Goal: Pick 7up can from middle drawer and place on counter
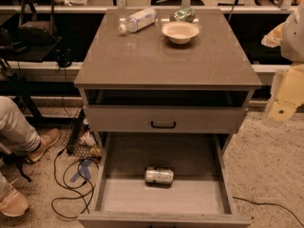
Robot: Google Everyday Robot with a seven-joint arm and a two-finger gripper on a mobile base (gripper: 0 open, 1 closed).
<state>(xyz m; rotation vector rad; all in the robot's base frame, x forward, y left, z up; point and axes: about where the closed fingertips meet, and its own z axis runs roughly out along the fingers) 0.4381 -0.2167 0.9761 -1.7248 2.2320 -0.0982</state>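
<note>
The 7up can (pixel 159 175) lies on its side on the floor of the pulled-out middle drawer (pixel 142 196), near its centre, with its shiny ends pointing left and right. The counter (pixel 166 65) is the grey-brown top slab of the cabinet above it. My gripper is in view. It shows white and yellow at the right edge, beside the cabinet's right side at counter height and well away from the can.
A clear plastic bottle (pixel 137 20), a shiny green packet (pixel 183 14) and a pale bowl (pixel 180 31) sit at the back of the counter. A shut drawer front with a black handle (pixel 163 124) is above the open drawer. A person's legs and shoes (pixel 42 144) and floor cables (pixel 71 184) are at the left.
</note>
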